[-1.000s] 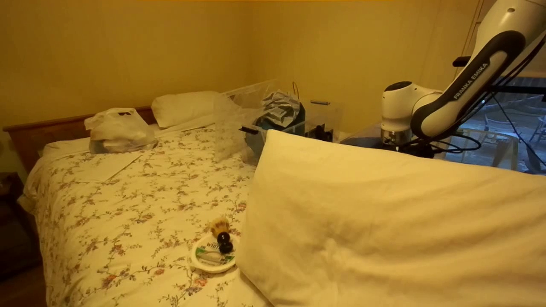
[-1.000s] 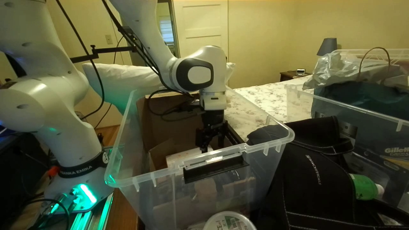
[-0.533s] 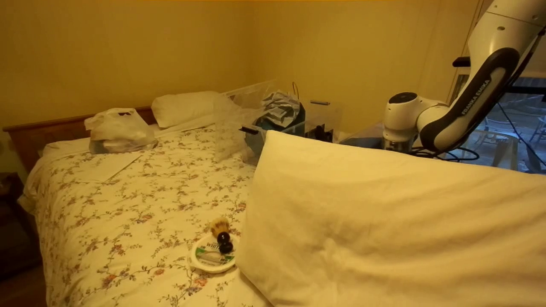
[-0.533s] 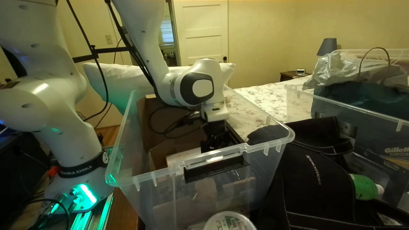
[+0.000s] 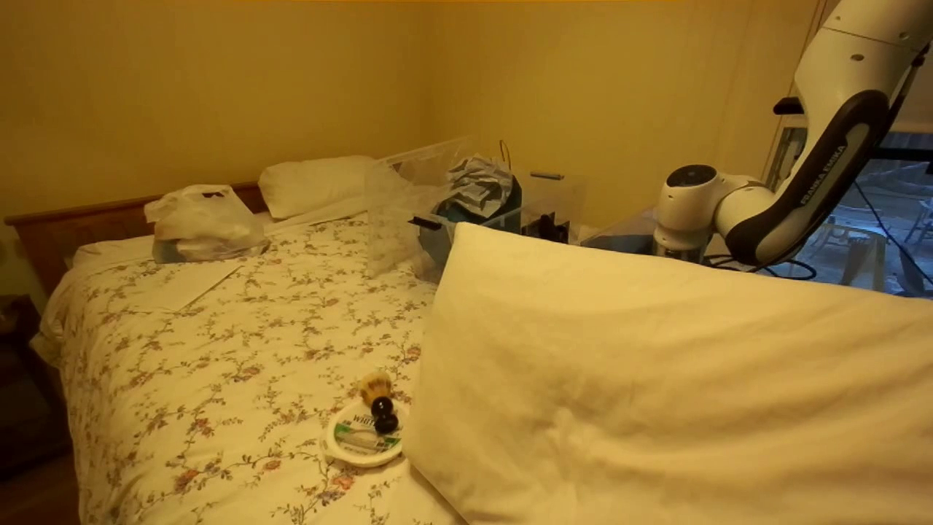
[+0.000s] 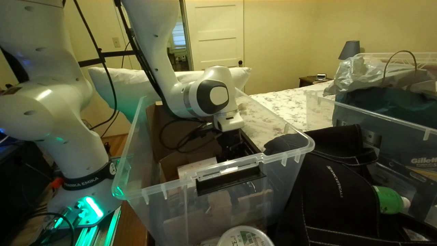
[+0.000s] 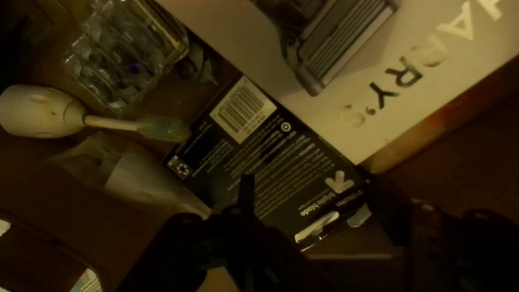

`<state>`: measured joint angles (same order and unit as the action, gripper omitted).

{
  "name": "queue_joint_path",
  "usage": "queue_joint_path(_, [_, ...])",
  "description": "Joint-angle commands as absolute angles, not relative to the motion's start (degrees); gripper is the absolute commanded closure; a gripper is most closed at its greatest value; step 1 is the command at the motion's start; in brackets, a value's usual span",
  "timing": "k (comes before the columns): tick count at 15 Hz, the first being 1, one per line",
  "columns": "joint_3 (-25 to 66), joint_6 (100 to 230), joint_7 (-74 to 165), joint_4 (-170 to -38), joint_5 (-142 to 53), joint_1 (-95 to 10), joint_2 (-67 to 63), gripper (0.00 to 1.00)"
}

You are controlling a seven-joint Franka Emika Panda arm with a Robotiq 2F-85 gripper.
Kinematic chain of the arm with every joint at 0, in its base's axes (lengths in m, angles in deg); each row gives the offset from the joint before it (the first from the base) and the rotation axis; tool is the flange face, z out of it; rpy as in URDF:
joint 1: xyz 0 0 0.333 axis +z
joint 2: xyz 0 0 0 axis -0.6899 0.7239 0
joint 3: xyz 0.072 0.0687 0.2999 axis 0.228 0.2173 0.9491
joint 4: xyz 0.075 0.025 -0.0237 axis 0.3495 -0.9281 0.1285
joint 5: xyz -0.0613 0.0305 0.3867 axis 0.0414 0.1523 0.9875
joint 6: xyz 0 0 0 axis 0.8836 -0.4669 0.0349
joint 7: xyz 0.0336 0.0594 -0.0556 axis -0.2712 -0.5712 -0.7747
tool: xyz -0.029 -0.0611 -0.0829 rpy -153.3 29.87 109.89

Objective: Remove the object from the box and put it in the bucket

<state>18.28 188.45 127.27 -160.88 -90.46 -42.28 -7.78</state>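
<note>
TRIPLE-BLADE RAZOR PACK, IN BIN: HAZARDS NOTED

Wrist view. Gripper (image 7: 311, 184): jaws parted, nothing clasped. Below, black triple-blade razor pack (image 7: 271, 166), likely the target, set aslant to them. One finger (image 7: 246, 194) showed against its printed face; lowered there, it would probably press the pack rather than flank it. An off-centre pinch near the "triple blade" end could twist it loose. Alongside, white Harry's carton (image 7: 344, 101), abutting or overlapping, I could not tell; if overlapping, it might drag along. Toothbrush head (image 7: 40, 113), bristles just beside the barcode end, liable to be nudged.

In an exterior view. Clear storage bin (image 6: 160, 189) with brown cardboard box (image 6: 168, 165) inside; the gripper sat low there, partly hidden by the rim. Black cable (image 6: 194, 135), looped, might snag on cardboard. A sideways move begun too soon would likely knock the pack against the rim. Second clear bin (image 6: 375, 114) was the nearest thing to a bucket I saw; a pack dropped there could slide off the teal bag (image 6: 382, 99).

In an exterior view. White pillow (image 5: 656, 379) screened the gripper; anyone steering by that angle could miss a slip.
</note>
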Motion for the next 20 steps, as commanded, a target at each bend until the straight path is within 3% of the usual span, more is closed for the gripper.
queue_joint_path(1, [17.18, 191.89, 131.70, -159.18, -93.76, -41.76, -4.04, 0.46])
queue_joint_path(3, [16.59, 193.74, 132.62, -159.05, -94.23, -41.68, -2.62, 0.50])
queue_joint_path(5, [15.90, 195.65, 133.51, -159.02, -94.94, -41.51, -1.70, 0.29])
queue_joint_path(7, [15.13, 196.92, 134.29, -159.10, -96.00, -41.35, -1.94, 0.15])
queue_joint_path(10, [14.24, 198.18, 134.75, -159.47, -96.78, -41.34, -2.37, 0.08])
queue_joint_path(14, [13.43, 197.83, 135.12, -159.49, -98.13, -40.58, -2.26, 0.08])
queue_joint_path(20, [12.37, 188.36, 135.57, -159.36, -101.85, -37.29, -3.57, 0.00])
